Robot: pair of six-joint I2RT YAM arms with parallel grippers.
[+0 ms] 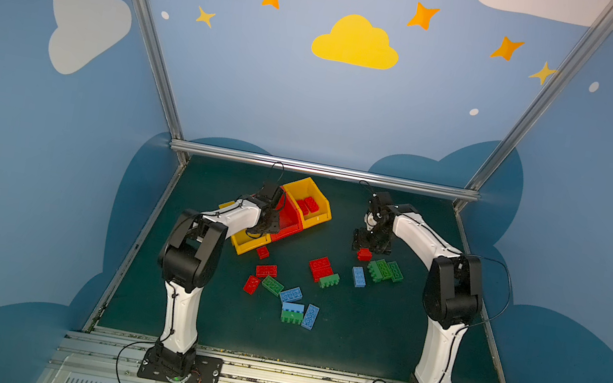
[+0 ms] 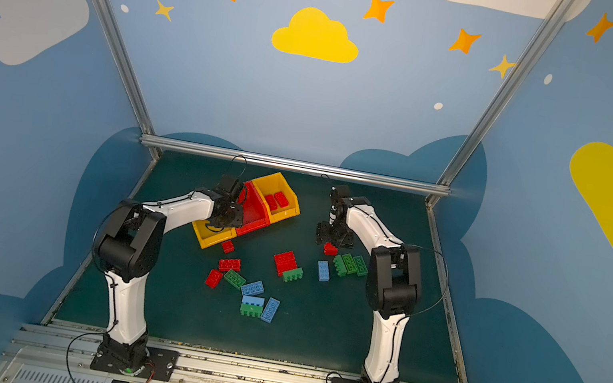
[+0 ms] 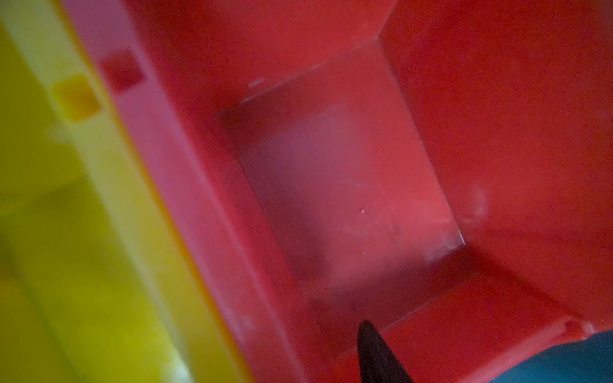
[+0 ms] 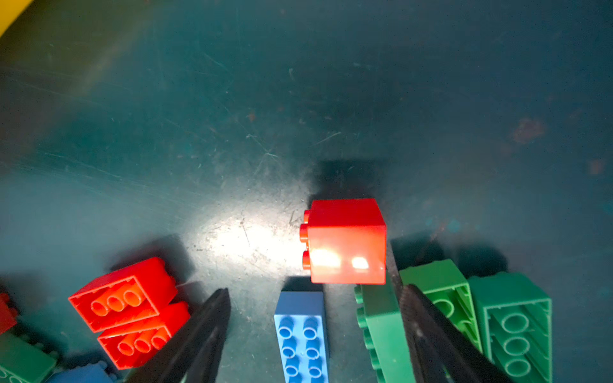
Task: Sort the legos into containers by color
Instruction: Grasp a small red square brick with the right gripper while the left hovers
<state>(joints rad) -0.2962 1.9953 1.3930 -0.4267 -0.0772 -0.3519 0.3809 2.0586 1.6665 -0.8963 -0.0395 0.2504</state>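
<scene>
Closest to me, on the dark green mat (image 1: pixel 377 339), there's a loose scatter of bricks (image 1: pixel 292 313), blue, green and red all mixed together. A little further in sits a pair of red bricks (image 1: pixel 320 268) with a green brick (image 1: pixel 329 280) up against them. To their right a blue brick (image 1: pixel 359 276) lies near three green bricks (image 1: pixel 385 271) packed side by side.

Just behind those, the right gripper (image 4: pixel 314 291) hangs low over the mat with its jaws spread wide. A small red brick (image 4: pixel 345 242) lies on its side just ahead of the fingertips, right beside the green ones.

Over on the left, the left gripper (image 1: pixel 258 230) points down into the red bin (image 3: pixel 348 185). Only one fingertip (image 3: pixel 374 351) shows, so I can't tell how its jaws stand.

That red bin is joined between the near yellow bin (image 1: pixel 248 249), partly hidden under the arm, and the far yellow bin (image 1: pixel 314 222), where two red bricks (image 1: pixel 307 205) lie.
</scene>
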